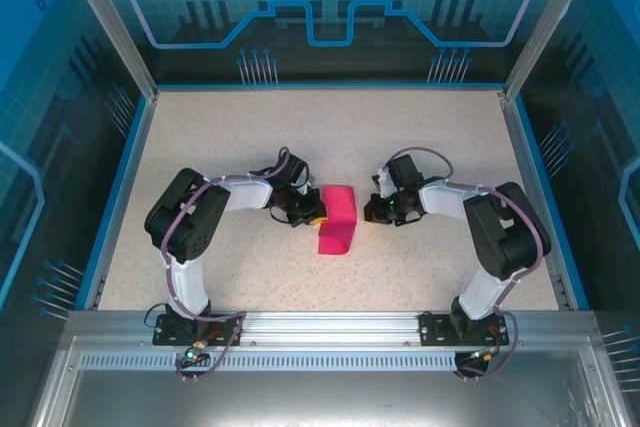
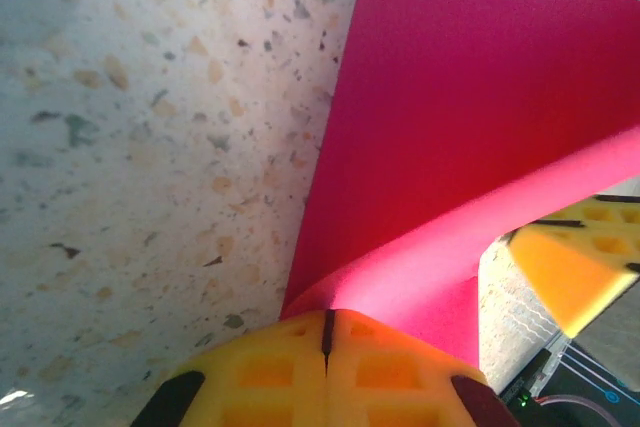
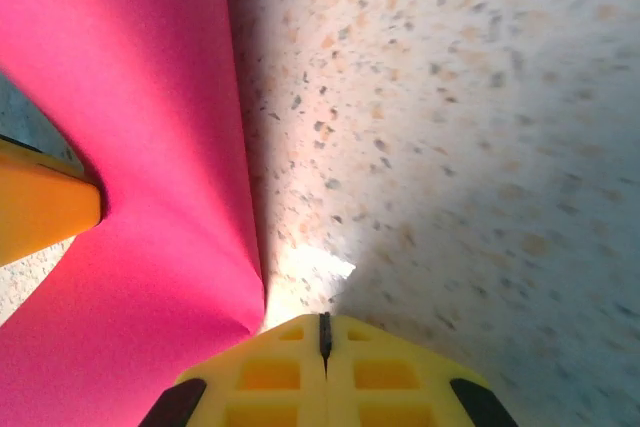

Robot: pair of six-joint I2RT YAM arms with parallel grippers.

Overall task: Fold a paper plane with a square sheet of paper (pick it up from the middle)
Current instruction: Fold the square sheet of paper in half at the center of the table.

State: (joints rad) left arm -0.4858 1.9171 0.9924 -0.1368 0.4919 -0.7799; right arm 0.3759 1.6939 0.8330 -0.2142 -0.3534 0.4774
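The square sheet of paper [image 1: 338, 215] is magenta-pink and lies mid-table, bent over on itself with its near end curled. My left gripper [image 1: 312, 213] meets the sheet's left edge. In the left wrist view its yellow fingers [image 2: 270, 367] are shut, and the paper [image 2: 450, 97] rises in a curl straight from their tips. My right gripper [image 1: 376, 211] is just right of the sheet. Its fingers [image 3: 390, 372] are shut with nothing between them, and the paper's edge [image 3: 130, 97] lies beside them on the left, a little apart.
The speckled tabletop [image 1: 440, 147] has free room all round the sheet. Blue-trimmed walls [image 1: 520, 147] close in the table on three sides. A metal rail [image 1: 330, 325] carrying both arm bases runs along the near edge.
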